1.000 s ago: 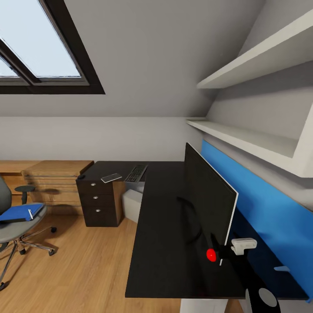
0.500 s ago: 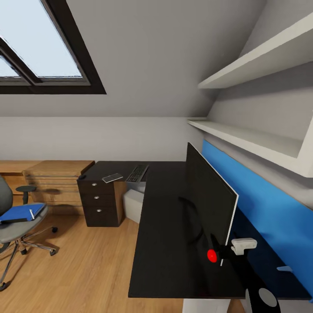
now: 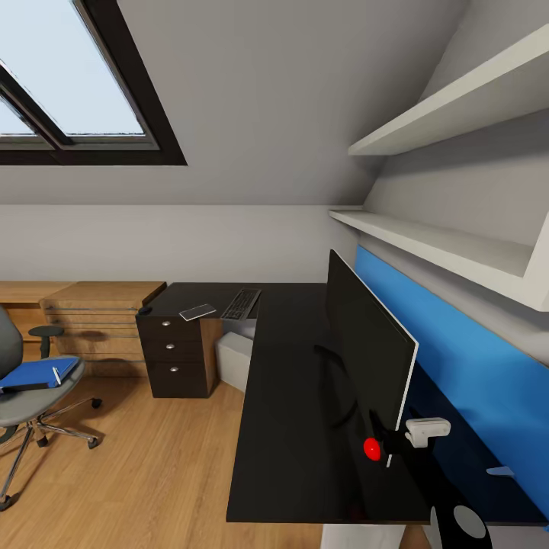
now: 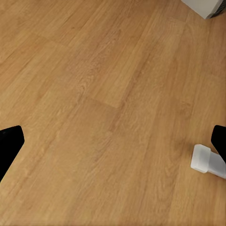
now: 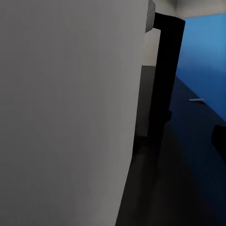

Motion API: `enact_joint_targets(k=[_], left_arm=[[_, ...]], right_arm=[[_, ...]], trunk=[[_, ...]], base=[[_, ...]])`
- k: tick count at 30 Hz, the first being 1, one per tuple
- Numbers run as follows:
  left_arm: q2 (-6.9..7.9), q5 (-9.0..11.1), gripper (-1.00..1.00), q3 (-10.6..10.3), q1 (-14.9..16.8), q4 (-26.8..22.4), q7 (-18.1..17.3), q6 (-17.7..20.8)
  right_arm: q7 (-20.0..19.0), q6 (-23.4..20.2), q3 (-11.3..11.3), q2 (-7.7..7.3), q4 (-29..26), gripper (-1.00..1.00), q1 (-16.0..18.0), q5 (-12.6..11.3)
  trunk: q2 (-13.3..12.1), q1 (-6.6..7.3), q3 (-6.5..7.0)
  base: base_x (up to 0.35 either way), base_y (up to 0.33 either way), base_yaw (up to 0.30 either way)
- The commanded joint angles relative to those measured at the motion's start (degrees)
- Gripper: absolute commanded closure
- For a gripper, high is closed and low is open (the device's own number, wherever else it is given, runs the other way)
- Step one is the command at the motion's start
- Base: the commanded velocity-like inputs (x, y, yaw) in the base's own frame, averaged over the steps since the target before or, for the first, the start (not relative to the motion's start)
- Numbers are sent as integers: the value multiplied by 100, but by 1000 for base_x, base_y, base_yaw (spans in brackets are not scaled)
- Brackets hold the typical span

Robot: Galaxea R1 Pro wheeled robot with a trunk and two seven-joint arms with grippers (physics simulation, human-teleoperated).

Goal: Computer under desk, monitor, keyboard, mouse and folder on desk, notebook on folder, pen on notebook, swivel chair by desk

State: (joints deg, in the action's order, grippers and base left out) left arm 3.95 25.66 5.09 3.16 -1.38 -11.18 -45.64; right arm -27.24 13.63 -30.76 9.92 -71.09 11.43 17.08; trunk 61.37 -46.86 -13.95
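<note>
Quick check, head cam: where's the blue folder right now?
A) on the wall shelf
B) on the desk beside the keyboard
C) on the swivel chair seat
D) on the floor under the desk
C: the blue folder lies flat on the grey seat of the swivel chair, which stands on the wood floor apart from the black desk.

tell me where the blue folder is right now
In the head view the blue folder lies on the swivel chair seat at the far left, over the wood floor, apart from the desk.
</note>
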Motion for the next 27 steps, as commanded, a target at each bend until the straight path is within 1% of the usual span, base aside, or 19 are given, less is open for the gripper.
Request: enact_joint_targets(k=[1,8,14,27], left_arm=[[0,18,-100,45,4,6,-60,-6],[7,20,-100,46,4,6,-60,-6],[1,23,-100,53,2,6,-53,-6],[1,19,-100,53,4,6,-54,-6]], right_arm=[[-31,36,-26,8,-2,-100,9,58],[-30,42,-26,8,7,-100,9,60],[-35,42,-26,8,7,-100,9,58],[-36,43,-26,8,7,-100,9,60]], trunk=[[5,0,-7],[5,0,-7],[5,0,-7],[5,0,-7]], base=[[0,0,0],[5,0,0],[104,0,0],[15,-2,0]])
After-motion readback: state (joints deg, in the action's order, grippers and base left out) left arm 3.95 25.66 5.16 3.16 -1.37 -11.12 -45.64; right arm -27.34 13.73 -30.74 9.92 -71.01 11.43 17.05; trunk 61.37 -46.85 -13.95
